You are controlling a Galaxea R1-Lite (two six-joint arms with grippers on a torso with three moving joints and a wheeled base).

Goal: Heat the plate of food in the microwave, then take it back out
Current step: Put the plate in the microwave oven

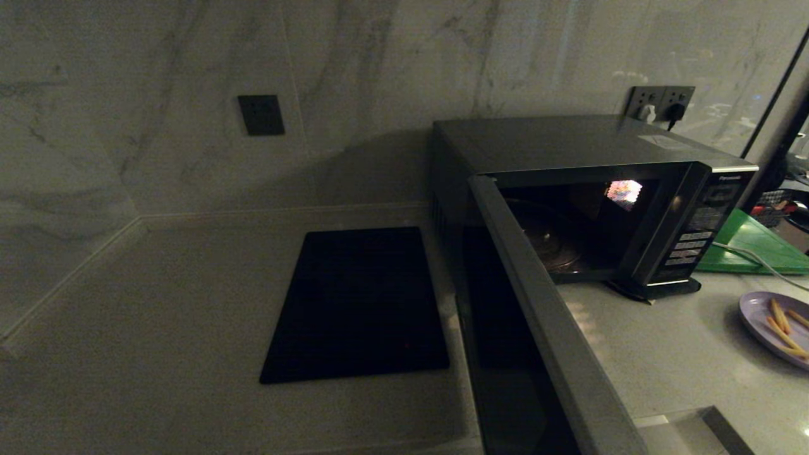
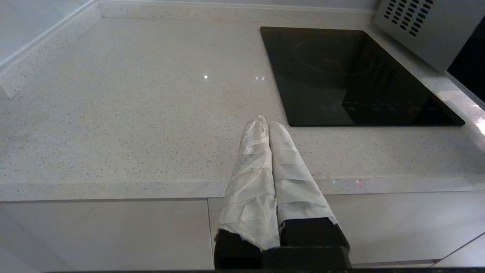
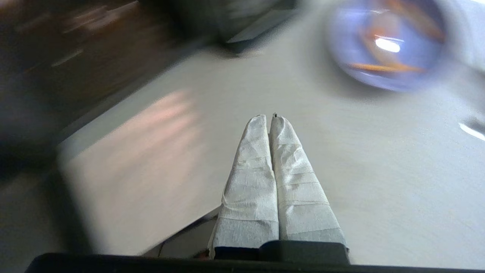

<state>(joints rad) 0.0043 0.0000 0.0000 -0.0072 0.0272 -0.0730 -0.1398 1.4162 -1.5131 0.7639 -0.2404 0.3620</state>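
The microwave [image 1: 594,208] stands with its door [image 1: 543,316] open, ready for loading. The plate of food [image 1: 774,325] lies on the worktop [image 1: 663,354] beside it. The right pincer [image 3: 271,115], fingers together and empty, hovers near the plate; the left pincer [image 2: 267,122], also together, is parked by the cooktop [image 2: 352,76].

In the head view neither arm shows. The plate of food [image 1: 774,328] is cut off by the right edge, so only part of its rim and a few fry sticks appear. The microwave [image 1: 569,145] door [image 1: 543,328] swings open toward the camera and runs off the bottom edge; its dark glass hides the table behind it. The button panel [image 1: 692,237] carries labels too small to read. The green board [image 1: 752,243] is partly cropped at the right and partly behind the microwave. The right wrist view is smeared: the plate is a lavender blur with orange streaks, and the dark shapes beside it cannot be identified.
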